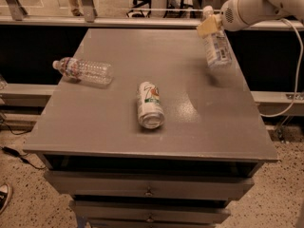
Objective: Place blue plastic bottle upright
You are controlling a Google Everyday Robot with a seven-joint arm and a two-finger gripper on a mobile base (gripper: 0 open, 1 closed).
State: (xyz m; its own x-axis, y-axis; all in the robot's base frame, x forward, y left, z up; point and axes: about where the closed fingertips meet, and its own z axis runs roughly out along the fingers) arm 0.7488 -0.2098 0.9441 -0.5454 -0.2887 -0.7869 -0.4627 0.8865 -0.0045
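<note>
Claw (209, 26) at far right, over the bench's (118, 46) far-right corner, pinching the blue plastic bottle (217, 51) by its upper end. Bottle hangs below the claw, clear of the surface and slightly tilted, base swung toward the near side, label facing the camera.

Step in hand, as I read it: lift it higher. For any later set-down, bring the body vertical first, then lower straight until the base sits flat on the bench. Release only once the base bears weight. It looks like a light bottle with a narrow base, so any tilt at release probably tips it. Land it inward from the right edge, since the drop-off is close there.

Bench is grey, flat, slight sheen. Clear ribbed bottle (85, 70) lies on its side far left; drink can (150, 104) lies on its side at centre. Both are well apart from the drop spot. Drawers (149, 191) sit under the top. White cable (289, 70) trails at right. Speckled floor, shoe (4, 196) at near-left edge.
</note>
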